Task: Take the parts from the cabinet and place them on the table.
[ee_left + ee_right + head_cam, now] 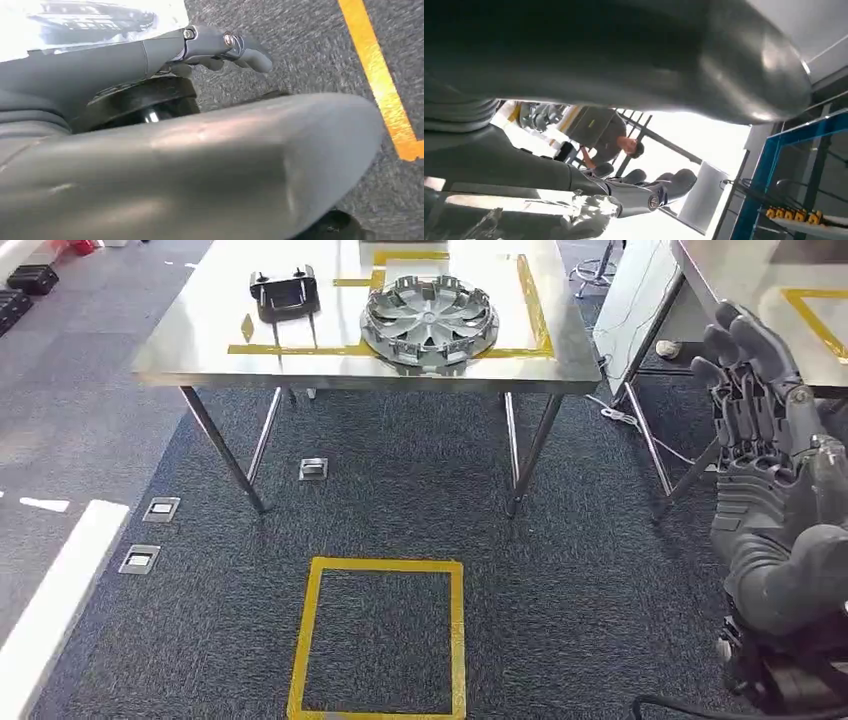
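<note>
On the steel counter (200, 340), a black bracket-like part (286, 294) sits at the left inside the yellow tape outline, with a silver wheel cover (430, 320) just beside it to the right, near the counter's front edge; both look already delivered, placed inside the marked zone. Bare steel lies left of the bracket. On the carpet below, a yellow taped square (380, 635) probably marks where the robot should stand. The left hand (220, 47) hangs over the floor, fingers extended, holding nothing. The right hand (765, 400) is raised, fingers straight and apart, empty.
</note>
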Controlling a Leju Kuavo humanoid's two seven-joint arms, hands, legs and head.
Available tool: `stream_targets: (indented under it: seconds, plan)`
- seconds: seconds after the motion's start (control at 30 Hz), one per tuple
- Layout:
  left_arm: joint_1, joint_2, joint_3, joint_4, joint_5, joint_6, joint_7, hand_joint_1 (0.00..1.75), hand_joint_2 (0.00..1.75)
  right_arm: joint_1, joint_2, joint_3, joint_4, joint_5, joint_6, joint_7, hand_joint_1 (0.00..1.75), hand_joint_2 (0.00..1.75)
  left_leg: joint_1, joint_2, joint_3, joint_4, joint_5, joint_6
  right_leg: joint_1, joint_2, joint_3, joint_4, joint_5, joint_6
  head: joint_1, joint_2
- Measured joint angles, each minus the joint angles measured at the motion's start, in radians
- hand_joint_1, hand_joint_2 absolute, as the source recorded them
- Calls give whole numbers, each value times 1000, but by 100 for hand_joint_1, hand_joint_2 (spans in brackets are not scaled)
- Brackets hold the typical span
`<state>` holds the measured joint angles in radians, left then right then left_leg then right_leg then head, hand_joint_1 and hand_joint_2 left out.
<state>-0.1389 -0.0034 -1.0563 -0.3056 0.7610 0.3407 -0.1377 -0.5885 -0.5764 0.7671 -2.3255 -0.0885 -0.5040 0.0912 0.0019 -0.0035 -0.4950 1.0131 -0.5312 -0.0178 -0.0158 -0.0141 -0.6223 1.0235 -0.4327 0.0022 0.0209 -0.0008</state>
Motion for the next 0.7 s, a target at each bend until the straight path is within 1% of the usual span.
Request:
stream_targets:
  seconds: [0.03, 0.07, 0.1, 0.13, 0.17, 0.2, 0.23, 0.27, 0.3, 0.33, 0.37, 0.4, 0.43, 0.47, 0.5, 0.57, 0.6, 0.63, 0.67, 0.7]
  plan:
    - [1, 0, -1, 0, 0, 0, 0, 0, 0, 1, 0, 0, 0, 0, 0, 0, 0, 0, -3, 0, -5, 1, 2, 7, -1, 0, -3, -3, 8, 6, 2, 0]
    - [1, -1, -2, 0, 0, 0, -1, 0, 0, 2, 0, 0, 0, 0, 0, 0, 0, 0, -3, 1, -11, -2, 10, 20, -2, -1, -4, -5, 16, 13, 3, 0]
    - [0, -3, -2, 0, 3, 0, -2, 0, 0, 2, -1, 0, 0, 0, 1, 0, 0, 0, 4, 4, -19, -13, 22, 35, -5, 0, -10, -2, 11, 17, 3, 0]
    - [0, -3, -2, 0, 7, 1, -2, 0, 0, 2, -2, 0, 0, 0, 0, 0, 0, 0, 3, 7, -24, -12, 32, 41, -5, 4, -18, 11, -21, 21, 3, 0]
    - [-1, -3, -2, 0, 8, 1, -3, 0, 0, 2, -3, 0, 0, 0, 1, 1, 0, 0, 2, 7, -37, -12, 40, 50, -5, 5, -33, 61, -79, 23, 8, 0]
    - [-1, -3, -2, 0, 9, 1, -3, 0, 0, 2, -4, 0, 0, 0, 1, 1, 0, 0, -1, 7, -51, -11, 50, 53, -5, 5, -54, 140, -142, 24, 11, 0]
    - [-1, -4, -2, 0, 11, 1, -4, 0, 0, 4, -4, 0, 1, 0, 1, 1, 0, 0, -4, 7, -63, -10, 60, 55, -5, 5, -71, 212, -181, 24, 15, 0]
    - [-1, -4, -2, 0, 11, 1, -4, 0, 0, 4, -4, 0, 1, 0, 1, 1, 0, 0, -7, 7, -78, -9, 71, 56, -4, 6, -81, 269, -190, 24, 16, 0]
    - [-2, -4, -2, 0, 11, 1, -4, 0, 0, 5, -5, 0, 1, 0, 1, 1, 0, 0, -11, 7, -92, -7, 80, 57, -3, 6, -74, 286, -168, 21, 17, 0]
    - [-3, -4, -2, 0, 10, 1, -4, 0, 0, 6, -5, 0, 1, 0, 1, 1, 0, 0, -14, 7, -106, -6, 89, 58, -1, 6, -50, 267, -132, 15, 17, 0]
    - [-3, -5, -2, 0, 11, 1, -4, 0, 0, 6, -5, 0, 1, 0, 1, 1, 0, 0, -19, 7, -119, -5, 98, 58, 4, 6, -7, 209, -94, 5, 16, 0]
    - [-2, -5, -2, 0, 10, 1, -4, 0, 0, 5, -5, 0, 1, 0, 1, 1, 0, 0, -22, 6, -127, -4, 107, 58, 11, 6, 58, 115, -69, -10, 17, 0]
    - [-2, -10, -2, -2, 10, 1, -4, 0, 0, 3, -5, -1, 0, 0, 2, 1, 0, 0, -19, 7, -133, -4, 113, 58, 20, 6, 109, 29, -91, -29, 15, 0]
    - [-5, -10, -2, -2, 10, 3, -3, 0, 0, 3, -5, -2, 0, 0, 2, 1, 0, 0, -25, 6, -139, -3, 122, 51, 22, 5, 145, -32, -111, -34, 10, 0]
    - [-5, -10, -2, -1, 10, 3, -3, 0, 0, -1, -5, -2, 0, 0, 3, 0, 0, 0, -18, 6, -142, -5, 131, 44, 26, 5, 149, -45, -113, -30, 12, 0]
    - [-5, -8, -2, -1, 10, 3, -3, 0, 0, 0, -6, -2, 0, -1, 4, 1, 0, 0, -14, 6, -144, -11, 149, 34, 31, 5, 141, -46, -100, -34, 17, 0]
    - [-5, -7, -2, 0, 11, 3, -3, 0, 0, 1, -6, -2, 0, -1, 4, 1, 0, 0, -23, 2, -145, -19, 161, 28, 23, 1, 135, -56, -86, -36, 18, 0]
    - [-4, -5, -2, 0, 11, 2, -3, 0, 0, 0, -6, -1, 1, -2, 4, 1, 0, 0, -22, 1, -153, -13, 137, 24, 14, -1, 128, -65, -70, -38, 20, 0]
    - [-3, -5, -2, 0, 11, 3, -3, 0, 0, 0, -5, -1, 2, -3, 4, 3, 0, 0, -20, 2, -175, 31, 77, 15, 11, -2, 116, -65, -59, -39, 12, 0]
    - [-4, -4, -2, 0, 11, 3, -3, 0, 0, 0, -5, -1, 2, -3, 4, 3, 0, 0, -14, 2, -195, 104, 14, 8, 9, -3, 104, -63, -51, -41, 7, 0]
